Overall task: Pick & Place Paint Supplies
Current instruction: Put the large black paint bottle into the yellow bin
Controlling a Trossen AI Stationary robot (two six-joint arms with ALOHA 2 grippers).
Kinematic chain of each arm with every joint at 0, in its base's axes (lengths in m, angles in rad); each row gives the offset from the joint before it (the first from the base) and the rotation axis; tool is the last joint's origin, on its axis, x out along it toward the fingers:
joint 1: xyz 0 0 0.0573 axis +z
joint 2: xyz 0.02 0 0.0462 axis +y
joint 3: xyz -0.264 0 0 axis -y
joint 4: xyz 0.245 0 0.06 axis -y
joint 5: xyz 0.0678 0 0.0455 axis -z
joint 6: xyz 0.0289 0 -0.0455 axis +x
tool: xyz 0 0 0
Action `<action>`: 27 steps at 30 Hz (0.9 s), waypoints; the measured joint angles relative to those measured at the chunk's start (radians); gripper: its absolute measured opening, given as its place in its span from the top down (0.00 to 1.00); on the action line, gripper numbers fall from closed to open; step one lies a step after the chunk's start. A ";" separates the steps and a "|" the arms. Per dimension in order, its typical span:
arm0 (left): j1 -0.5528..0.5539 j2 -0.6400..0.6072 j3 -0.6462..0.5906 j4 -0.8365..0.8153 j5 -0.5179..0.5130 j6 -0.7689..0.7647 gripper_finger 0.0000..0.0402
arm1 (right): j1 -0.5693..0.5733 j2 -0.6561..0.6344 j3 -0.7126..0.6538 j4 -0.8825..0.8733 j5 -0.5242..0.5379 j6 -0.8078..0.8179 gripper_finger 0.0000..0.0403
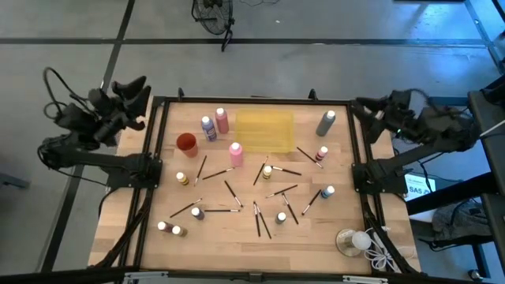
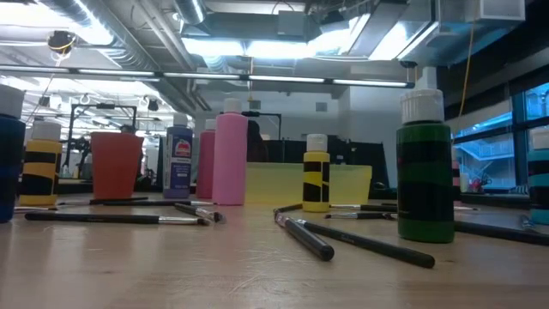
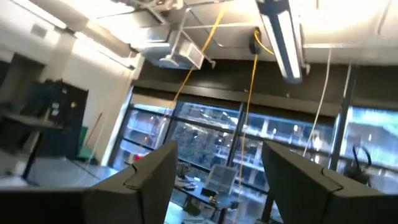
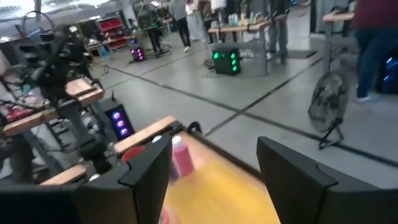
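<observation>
White-capped paint bottles stand on their bases across the wooden table: two pink ones (image 1: 222, 120) (image 1: 235, 153), a purple one (image 1: 208, 128), a grey one (image 1: 326, 123), and several small ones such as a yellow striped bottle (image 1: 267, 170) (image 2: 316, 176). Thin dark paintbrushes (image 1: 229, 189) (image 2: 304, 236) lie flat among them. My left gripper (image 1: 134, 99) (image 3: 217, 186) hovers open beyond the table's far left corner, tipped up toward the ceiling. My right gripper (image 1: 363, 106) (image 4: 217, 180) hovers open at the far right corner, facing across the table.
A flat yellow tray (image 1: 264, 130) lies at the far middle and a red cup (image 1: 186, 143) stands left of it. A clear round dish with a white ball and cord (image 1: 353, 241) sits at the near right corner. A dark frame (image 1: 155, 142) borders the table. People stand in the room beyond.
</observation>
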 joint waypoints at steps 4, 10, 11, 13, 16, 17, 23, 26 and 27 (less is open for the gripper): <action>0.000 0.122 0.239 -0.293 0.005 0.037 0.43 | -0.048 0.059 0.164 -0.129 -0.002 -0.006 0.41; 0.000 0.300 0.577 -0.729 -0.048 0.070 0.43 | -0.135 0.178 0.458 -0.423 0.014 0.067 0.41; 0.000 0.325 0.623 -0.788 -0.053 0.076 0.43 | -0.149 0.198 0.504 -0.461 0.022 0.068 0.41; 0.000 0.365 0.696 -0.879 -0.055 0.077 0.44 | -0.176 0.233 0.583 -0.517 0.023 0.068 0.41; 0.000 0.412 0.763 -0.951 -0.056 0.066 0.45 | -0.214 0.287 0.677 -0.597 0.026 0.065 0.41; 0.000 0.424 0.771 -0.957 -0.056 0.066 0.46 | -0.228 0.307 0.699 -0.616 0.026 0.065 0.41; 0.000 0.475 0.774 -0.936 -0.085 0.156 0.47 | -0.347 0.409 0.774 -0.658 0.019 0.033 0.41; 0.000 0.498 0.774 -0.907 -0.085 0.164 0.46 | -0.430 0.457 0.786 -0.654 0.024 0.034 0.41; 0.000 0.505 0.774 -0.903 -0.084 0.164 0.46 | -0.461 0.473 0.788 -0.653 0.024 0.040 0.41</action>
